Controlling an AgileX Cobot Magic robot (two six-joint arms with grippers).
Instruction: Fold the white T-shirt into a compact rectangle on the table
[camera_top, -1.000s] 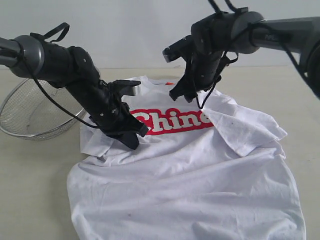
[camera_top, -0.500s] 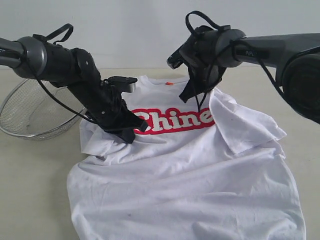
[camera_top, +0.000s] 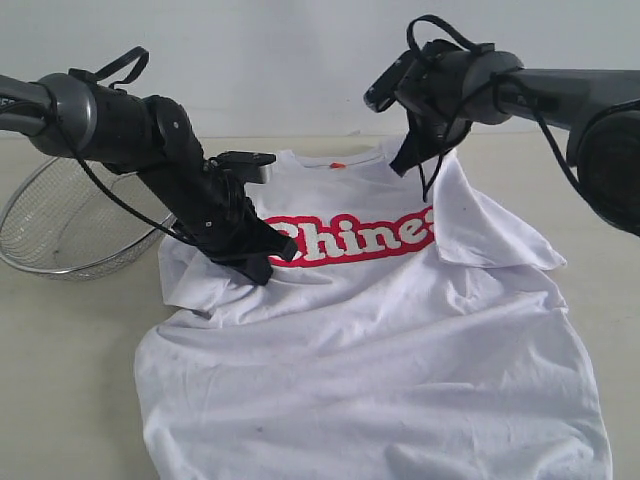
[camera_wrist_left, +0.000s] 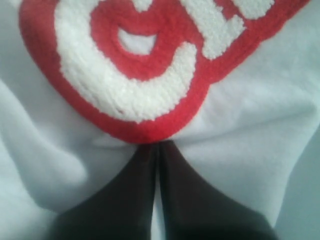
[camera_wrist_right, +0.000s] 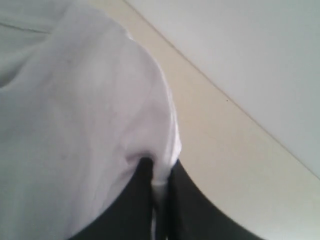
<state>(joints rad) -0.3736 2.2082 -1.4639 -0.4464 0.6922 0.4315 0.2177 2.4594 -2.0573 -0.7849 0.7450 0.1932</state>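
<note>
We see the right gripper has moved up and outward over the last second, dragging the shirt's shoulder with it. The flap that covered the end of the red lettering is now pulled back and more letters show. Its jaws are closed on a cloth edge in the wrist view. The left gripper has barely moved and is clamped on fabric just beside the first letter. The shirt lies spread on the table, chest up, beside the basket. We judge this is flattening before the first fold, which has not yet begun.
</note>
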